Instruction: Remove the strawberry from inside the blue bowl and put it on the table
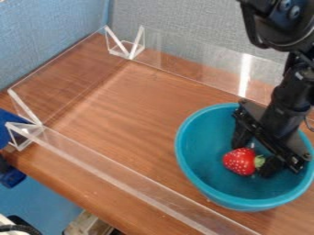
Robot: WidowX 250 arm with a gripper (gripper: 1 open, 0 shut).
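Down inside the blue bowl (208,174), near its middle, lay the strawberry (241,162), red with its green cap turned toward the right-hand rim of the bowl. Your gripper (273,158) had its black fingers (249,139) lowered into the bowl, pointing straight down, with one finger on the far side of the strawberry and the other on the side toward the bowl's right-hand rim. The jaws stood fairly narrow around the fruit, close in on it. You could not tell from this view whether the pads actually pressed on the strawberry or sat just beside it, because the fingers and the fruit overlapped and the contact line was hidden. The strawberry appeared to rest on the bowl's glossy floor, not lifted.

The bowl itself sat on the table (123,110), a reddish-brown wooden top, at its right front part and just beside the clear acrylic barrier (227,69) running behind the bowl. A second acrylic strip (98,170) ran along the table's near edge, to the left of the bowl, and small clear triangular brackets (124,42) stood well apart from the bowl at the far corner.
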